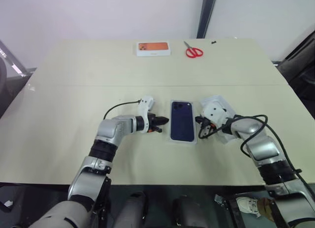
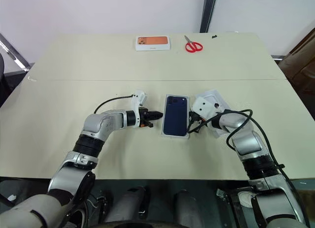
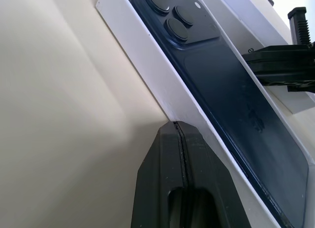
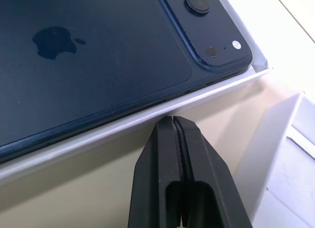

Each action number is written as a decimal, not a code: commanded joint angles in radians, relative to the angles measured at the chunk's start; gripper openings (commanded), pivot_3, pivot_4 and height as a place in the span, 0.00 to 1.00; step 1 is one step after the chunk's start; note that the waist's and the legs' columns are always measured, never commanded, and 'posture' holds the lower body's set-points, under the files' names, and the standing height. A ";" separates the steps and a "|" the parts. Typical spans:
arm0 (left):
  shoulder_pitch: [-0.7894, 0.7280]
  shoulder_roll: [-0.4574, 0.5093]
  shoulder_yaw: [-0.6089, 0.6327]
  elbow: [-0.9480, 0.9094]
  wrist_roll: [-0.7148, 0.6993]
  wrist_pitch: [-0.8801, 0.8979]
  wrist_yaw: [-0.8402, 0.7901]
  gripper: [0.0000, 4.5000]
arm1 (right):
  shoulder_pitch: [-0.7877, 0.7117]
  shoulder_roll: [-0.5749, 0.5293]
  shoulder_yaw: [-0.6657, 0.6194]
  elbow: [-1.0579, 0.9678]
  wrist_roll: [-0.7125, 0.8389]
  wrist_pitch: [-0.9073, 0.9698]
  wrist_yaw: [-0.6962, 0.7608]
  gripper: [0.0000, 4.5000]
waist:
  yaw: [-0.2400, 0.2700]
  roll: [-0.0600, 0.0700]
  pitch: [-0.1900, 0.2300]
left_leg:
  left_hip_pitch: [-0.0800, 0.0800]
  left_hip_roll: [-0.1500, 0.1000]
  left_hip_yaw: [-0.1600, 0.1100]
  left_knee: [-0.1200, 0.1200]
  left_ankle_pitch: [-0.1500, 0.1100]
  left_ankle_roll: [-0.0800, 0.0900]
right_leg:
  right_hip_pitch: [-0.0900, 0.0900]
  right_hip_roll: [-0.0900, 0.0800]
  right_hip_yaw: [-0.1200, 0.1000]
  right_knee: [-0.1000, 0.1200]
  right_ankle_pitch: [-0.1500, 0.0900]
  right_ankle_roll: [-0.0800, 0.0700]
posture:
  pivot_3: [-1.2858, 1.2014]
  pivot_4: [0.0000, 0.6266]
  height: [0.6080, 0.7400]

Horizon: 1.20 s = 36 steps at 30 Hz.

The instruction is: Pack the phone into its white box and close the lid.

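Both end effectors are closed on nothing. The left end effector point(image 1: 164, 121) points its tip at one long wall of the white box point(image 3: 147, 65); the right end effector point(image 4: 173, 120) meets the opposite wall. The phone point(image 1: 182, 120) lies back-up in that box on the counter point(image 1: 74, 90), but packing isn't done. The lid point(image 1: 227, 109) sits just beyond the right end effector; the next move calls for grasping it and seating it squarely over the box.

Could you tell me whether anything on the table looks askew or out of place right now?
Nothing looks damaged or spilled. The phone lies flat, camera side up, inside the white box. The lid still lies off to its right, tilted. Both shut pincers, left and right, flank the box.
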 commanded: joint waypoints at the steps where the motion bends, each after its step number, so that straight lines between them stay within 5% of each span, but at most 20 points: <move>1: 0.026 -0.040 -0.040 -0.053 -0.014 0.029 -0.027 0.00 | 0.006 0.003 -0.003 -0.056 0.021 -0.003 0.005 0.01 | -0.002 0.000 0.000 | 0.000 0.000 0.000 0.000 0.000 0.000 | 0.000 0.000 0.000 0.000 0.000 0.000 | 0.52 0.24 0.95; 25: 0.096 0.067 0.054 -0.170 -0.018 -0.026 -0.025 0.00 | -0.005 -0.048 -0.080 -0.160 0.108 0.123 0.040 0.01 | -0.009 0.000 0.000 | 0.000 0.001 0.000 -0.001 0.000 0.000 | -0.001 0.001 0.001 0.000 0.000 0.000 | 0.52 0.24 0.95; 28: 0.103 0.106 0.090 -0.214 -0.039 -0.039 -0.043 0.19 | -0.003 -0.064 -0.113 -0.215 0.154 0.197 0.048 0.20 | -0.010 0.000 0.000 | 0.000 0.001 0.000 -0.001 0.000 0.000 | -0.002 0.001 0.001 0.000 0.000 0.000 | 0.52 0.24 0.95; 35: 0.156 0.229 0.091 -0.288 -0.051 -0.112 -0.180 0.99 | -0.011 -0.116 -0.129 -0.255 0.177 0.346 0.026 1.00 | -0.006 0.000 0.000 | 0.000 0.001 0.000 -0.001 0.000 0.000 | -0.001 0.000 0.001 0.000 0.000 0.000 | 0.52 0.24 0.95; 36: 0.168 0.249 0.085 -0.309 -0.049 -0.139 -0.212 0.99 | -0.019 -0.115 -0.131 -0.276 0.204 0.427 0.028 1.00 | -0.006 0.000 0.000 | 0.000 0.001 0.000 -0.001 0.000 0.000 | -0.001 0.000 0.001 0.000 0.000 0.000 | 0.52 0.24 0.95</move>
